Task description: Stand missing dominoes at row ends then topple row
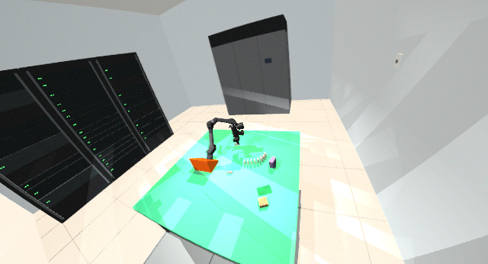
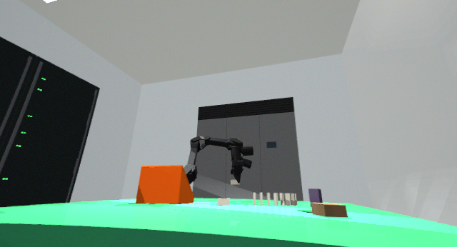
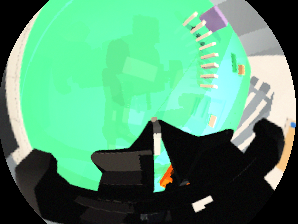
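A curved row of several cream dominoes stands upright on the green table. My gripper is shut on a cream domino. It holds it well above the table, to the left of and behind the row in the top and exterior views. The fingers partly hide the held domino. Another cream domino lies flat on the table, beyond the row's left end and apart from it.
A purple block stands close to the row's right end. A large orange block is by the arm's base. A yellow-brown block lies toward the front right, near a dark green patch.
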You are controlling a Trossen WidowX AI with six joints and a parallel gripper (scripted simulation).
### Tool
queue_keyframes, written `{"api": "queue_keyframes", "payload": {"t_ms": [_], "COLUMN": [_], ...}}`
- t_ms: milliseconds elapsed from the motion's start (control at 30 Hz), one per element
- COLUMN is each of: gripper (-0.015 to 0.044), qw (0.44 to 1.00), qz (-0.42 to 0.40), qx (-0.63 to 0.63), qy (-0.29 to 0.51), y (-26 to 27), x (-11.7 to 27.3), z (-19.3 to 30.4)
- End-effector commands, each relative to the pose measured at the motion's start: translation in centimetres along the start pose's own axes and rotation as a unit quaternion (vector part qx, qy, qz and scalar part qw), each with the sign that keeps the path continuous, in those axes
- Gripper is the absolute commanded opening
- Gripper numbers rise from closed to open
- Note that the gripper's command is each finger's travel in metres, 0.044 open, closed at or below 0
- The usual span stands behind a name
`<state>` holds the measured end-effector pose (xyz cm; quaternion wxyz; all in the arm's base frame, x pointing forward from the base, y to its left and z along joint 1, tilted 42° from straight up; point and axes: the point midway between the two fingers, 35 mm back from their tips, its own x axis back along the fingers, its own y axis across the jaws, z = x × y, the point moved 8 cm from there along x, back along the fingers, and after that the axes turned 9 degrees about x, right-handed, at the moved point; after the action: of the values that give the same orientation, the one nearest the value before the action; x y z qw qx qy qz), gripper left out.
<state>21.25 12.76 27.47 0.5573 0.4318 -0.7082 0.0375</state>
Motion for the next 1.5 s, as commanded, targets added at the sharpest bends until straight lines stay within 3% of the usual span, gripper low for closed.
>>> {"api": "queue_keyframes", "payload": {"t_ms": [0,767,1467], "gripper": [0.0023,0.0023,0.0023], "qw": [0.999,0.968,0.905], "qz": [0.034,0.165,0.195], "qx": [0.016,0.075,0.056], "qy": [-0.014,-0.173,-0.374], "y": [0.3,2.1,3.9], "x": [-1.1,-4.8,-6.4], "z": [0.4,1.9,4.2]}}
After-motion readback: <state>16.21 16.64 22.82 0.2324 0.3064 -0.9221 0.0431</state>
